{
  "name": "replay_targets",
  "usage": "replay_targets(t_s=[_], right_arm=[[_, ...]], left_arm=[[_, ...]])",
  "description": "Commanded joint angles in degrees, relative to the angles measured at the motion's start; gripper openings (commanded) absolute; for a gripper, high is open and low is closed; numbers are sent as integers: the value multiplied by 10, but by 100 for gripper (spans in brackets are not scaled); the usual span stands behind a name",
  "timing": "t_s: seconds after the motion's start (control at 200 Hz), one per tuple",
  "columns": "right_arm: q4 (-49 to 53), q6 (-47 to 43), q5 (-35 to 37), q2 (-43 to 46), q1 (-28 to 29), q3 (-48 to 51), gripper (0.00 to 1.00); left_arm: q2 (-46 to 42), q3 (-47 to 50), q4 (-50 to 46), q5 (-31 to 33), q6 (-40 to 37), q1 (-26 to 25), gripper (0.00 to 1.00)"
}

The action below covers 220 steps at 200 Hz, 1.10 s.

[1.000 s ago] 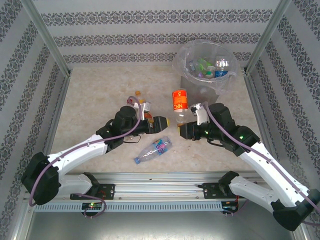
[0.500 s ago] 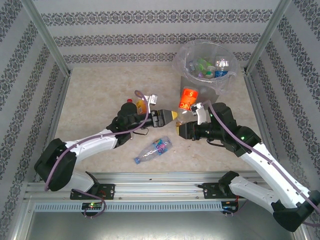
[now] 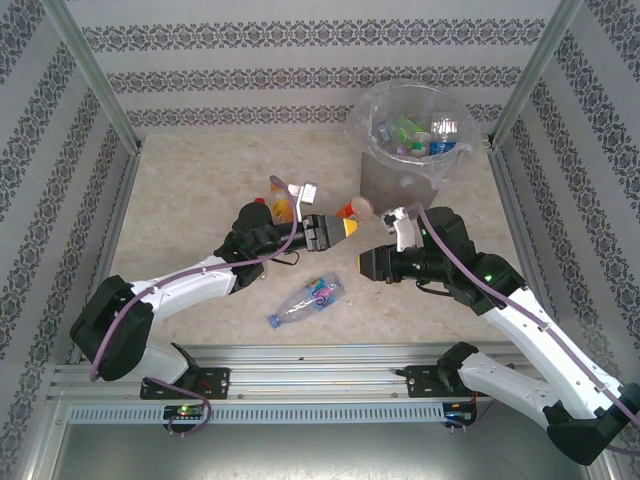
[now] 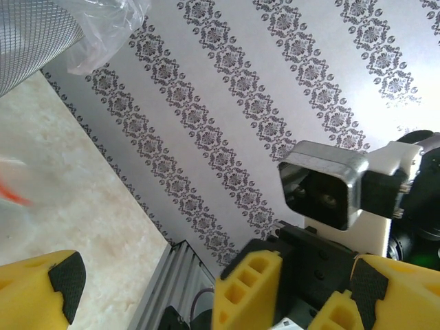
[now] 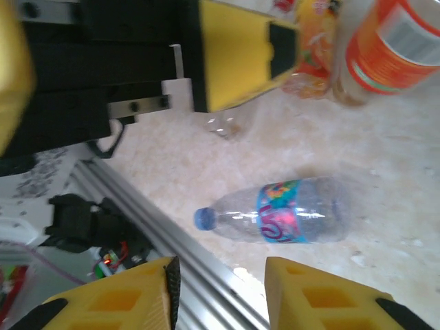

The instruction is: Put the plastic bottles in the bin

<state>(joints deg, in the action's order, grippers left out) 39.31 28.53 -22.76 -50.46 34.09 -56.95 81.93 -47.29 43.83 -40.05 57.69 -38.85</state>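
An orange-labelled plastic bottle point(image 3: 354, 209) hangs tilted and blurred between both grippers and the bin point(image 3: 398, 178), held by neither. It also shows in the right wrist view as the same bottle point(image 5: 393, 42). My left gripper point(image 3: 340, 228) is open wide right beside it, its jaws empty point(image 4: 216, 278). My right gripper point(image 3: 362, 262) is open just below it, with nothing between its fingers point(image 5: 220, 275). A blue-labelled bottle point(image 3: 308, 299) lies on the table under the grippers point(image 5: 295, 214). The grey bin, lined with a clear bag, holds several bottles point(image 3: 415, 135).
Two more bottles, one orange point(image 3: 283, 206) and one red-capped point(image 3: 259, 204), stand behind the left arm. The aluminium rail point(image 3: 320, 355) runs along the near table edge. Patterned walls close in the back and both sides.
The right gripper held the orange-labelled bottle upright; the bottle tipped over and is now out of its jaws. The left arm moved slightly right and up.
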Motion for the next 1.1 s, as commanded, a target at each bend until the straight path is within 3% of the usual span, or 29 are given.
replay_targets(t_s=[0.0,0.23,0.56,0.804,1.094], right_arm=[[38,-4,78,-5,-15,3,42],[-4,2,101,-22,-29,29,50],[-2,-38,144,-60,-44,8,61],[11,-109,78,-141,-51,-42,69],[7,-139,62,-253,-48,-110,78]], left_arm=[[-46,2,-72,27,-43,10,100],[-142,-19,-314,68,-156,44,100],[-182,-39,-463,73,-250,52,100],[-221,-49,-542,68,-308,52,100],[-285,-64,-691,136,-369,52,100]])
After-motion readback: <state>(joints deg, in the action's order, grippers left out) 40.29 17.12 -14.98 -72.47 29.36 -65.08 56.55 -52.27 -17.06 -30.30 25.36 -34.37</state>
